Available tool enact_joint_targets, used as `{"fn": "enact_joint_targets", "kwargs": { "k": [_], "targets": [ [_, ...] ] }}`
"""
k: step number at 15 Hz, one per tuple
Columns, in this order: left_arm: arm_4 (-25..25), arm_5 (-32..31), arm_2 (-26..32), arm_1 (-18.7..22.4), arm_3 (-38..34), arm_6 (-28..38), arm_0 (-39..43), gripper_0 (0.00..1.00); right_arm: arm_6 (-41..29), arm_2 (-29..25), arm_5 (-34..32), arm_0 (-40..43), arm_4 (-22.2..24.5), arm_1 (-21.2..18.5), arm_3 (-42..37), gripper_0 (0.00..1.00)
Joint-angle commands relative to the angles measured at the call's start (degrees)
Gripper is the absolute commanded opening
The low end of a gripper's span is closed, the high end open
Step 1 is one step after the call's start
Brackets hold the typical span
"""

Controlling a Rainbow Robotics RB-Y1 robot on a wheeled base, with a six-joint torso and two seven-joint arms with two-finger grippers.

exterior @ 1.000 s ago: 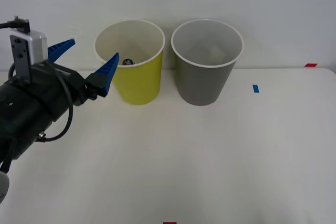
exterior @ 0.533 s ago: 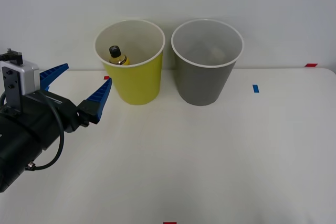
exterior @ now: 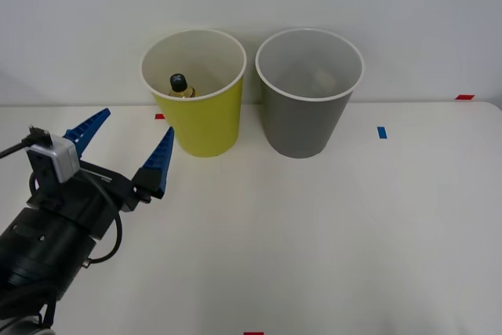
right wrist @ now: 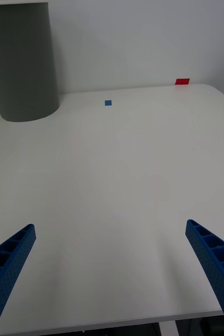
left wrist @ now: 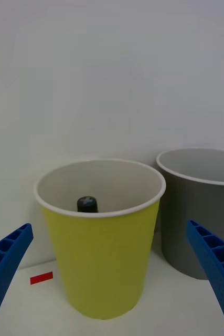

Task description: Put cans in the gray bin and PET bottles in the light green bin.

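Yellow-green light green bin (exterior: 205, 123) holds the PET bottle (exterior: 180, 85); left hand (exterior: 125, 151) gapes empty.

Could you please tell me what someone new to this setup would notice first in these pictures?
Two tapered round buckets stand side by side at the table's far edge: the yellow-green bin on the left and the dark gray bin on the right. Inside the yellow-green one stands a small clear bottle with a black screw cap. In the near left, the left tool spreads its blue ribbed fingers open, empty, short of the bins.
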Motion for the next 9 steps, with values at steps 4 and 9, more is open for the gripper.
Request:
{"fn": "enact_joint_targets", "kwargs": {
  "k": [4,9],
  "targets": [
    [-10.12,-15.68,-7.45,-3.79,5.82,2.86,16.47,1.0,0.0,0.0,0.0,0.0,0.0,0.0,0.0,1.0],
    [-11.79,-19.19,-7.97,-4.23,5.82,3.48,24.3,1.0,0.0,0.0,0.0,0.0,0.0,0.0,0.0,1.0]
  ]
}}
